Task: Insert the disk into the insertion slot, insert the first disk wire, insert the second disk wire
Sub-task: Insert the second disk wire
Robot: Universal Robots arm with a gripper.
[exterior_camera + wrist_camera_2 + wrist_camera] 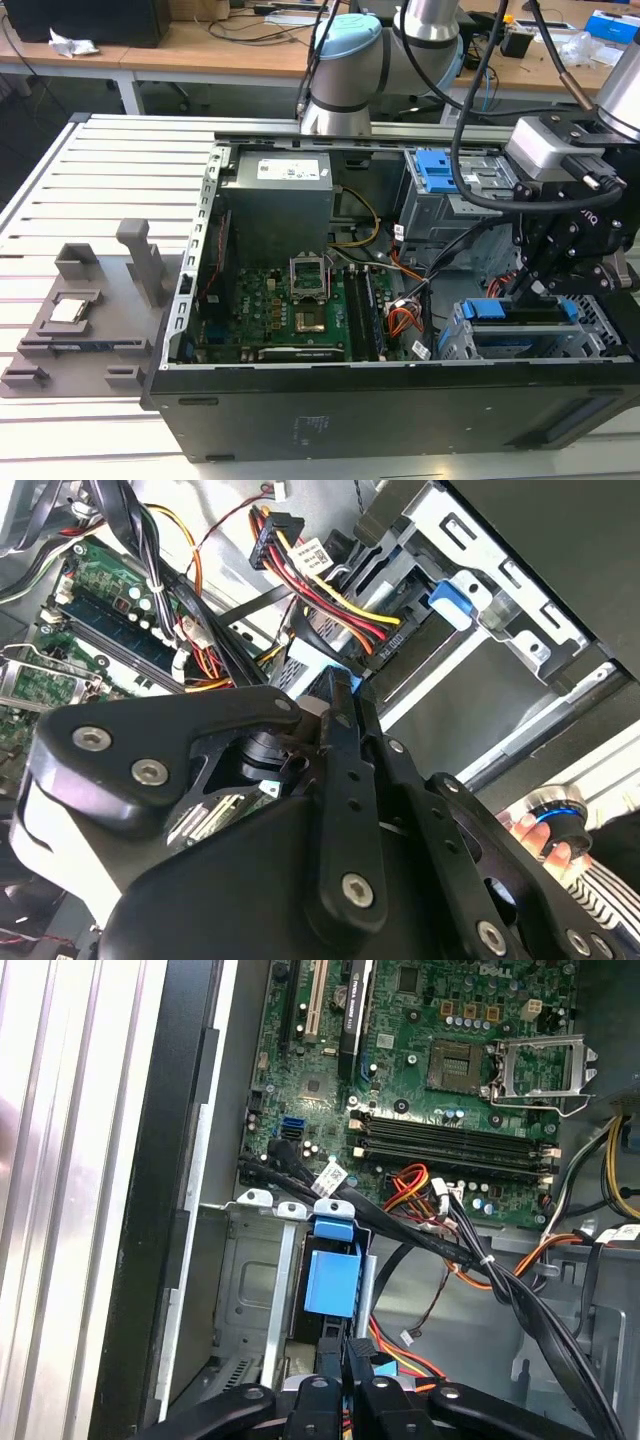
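Pincer (540, 292): pinching the disk's blue carrier edge, lower right of the exterior view
Disk (515, 310): seated in the insertion slot (480, 345)
Wires (470, 1250): loose beside the cage

Open PC case (300, 420) w/ motherboard (290, 310), PSU (275, 200); grey fixture (90, 310) beside.

Blue carrier (331, 1282) in grey cage (590, 340); green motherboard (450, 1070); black gripper (350, 1385); red, orange, yellow wires (320, 590).
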